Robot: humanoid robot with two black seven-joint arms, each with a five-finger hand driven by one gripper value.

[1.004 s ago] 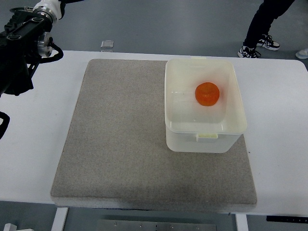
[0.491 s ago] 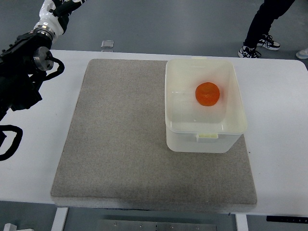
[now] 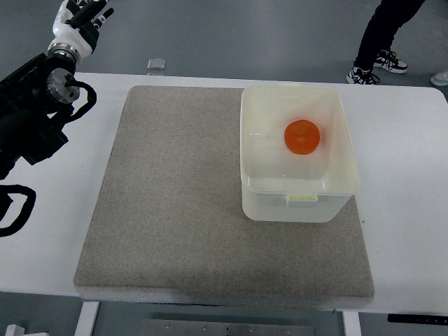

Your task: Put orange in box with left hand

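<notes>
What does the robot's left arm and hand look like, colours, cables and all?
The left arm is mostly black, built of blocky segments, with a round silver metal joint near the wrist. A black cable loops loose beside it over the white table. The wrist section is white, and the left hand at the picture's top edge is white with dark fingers. The right arm is not in view.

Orange [image 3: 302,136] in box [image 3: 297,199], box on mat's [image 3: 175,210] right (far half), mat on table [image 3: 406,210]
</notes>
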